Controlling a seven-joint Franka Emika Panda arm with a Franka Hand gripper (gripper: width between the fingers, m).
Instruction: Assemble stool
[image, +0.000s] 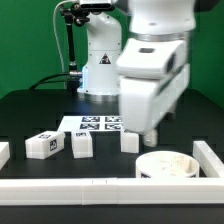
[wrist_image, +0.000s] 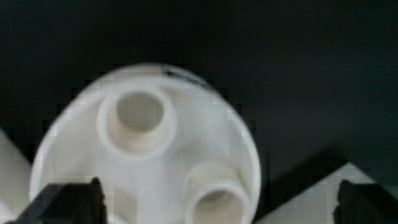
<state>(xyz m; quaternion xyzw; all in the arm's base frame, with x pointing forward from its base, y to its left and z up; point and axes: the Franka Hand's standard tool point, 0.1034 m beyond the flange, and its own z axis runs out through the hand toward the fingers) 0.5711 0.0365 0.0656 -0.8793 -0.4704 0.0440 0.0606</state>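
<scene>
Tags (image: 40, 146) of black-and-white squares mark legs (image: 82, 145) at lower left; hand (image: 153, 135) spread wide over round seat (image: 168, 163) beside bottom rail (image: 100, 183).

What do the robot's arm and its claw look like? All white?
Mostly. The arm is smooth white with bulky rounded segments and a dark band at one joint, ending in a boxy white gripper. Its two fingers are dark, nearly black. The picture is blurred but shows cables beside it and a triangular marking on it.
</scene>
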